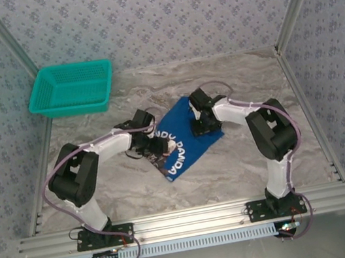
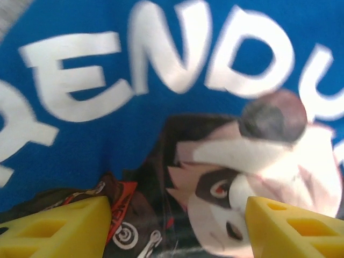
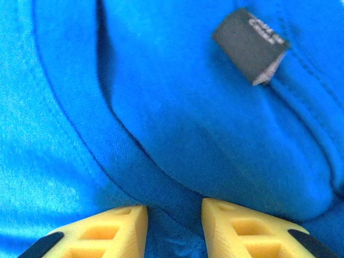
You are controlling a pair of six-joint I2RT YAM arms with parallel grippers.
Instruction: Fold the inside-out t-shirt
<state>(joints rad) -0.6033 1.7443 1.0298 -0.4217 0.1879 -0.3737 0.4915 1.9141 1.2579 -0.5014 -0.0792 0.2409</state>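
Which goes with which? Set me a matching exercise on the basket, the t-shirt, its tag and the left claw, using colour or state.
1 basket
2 t-shirt
3 tag
4 left claw

a dark grey
b open over the panda print
c teal
d royal blue

Pairs: 1-c, 2-d, 3-a, 4-b
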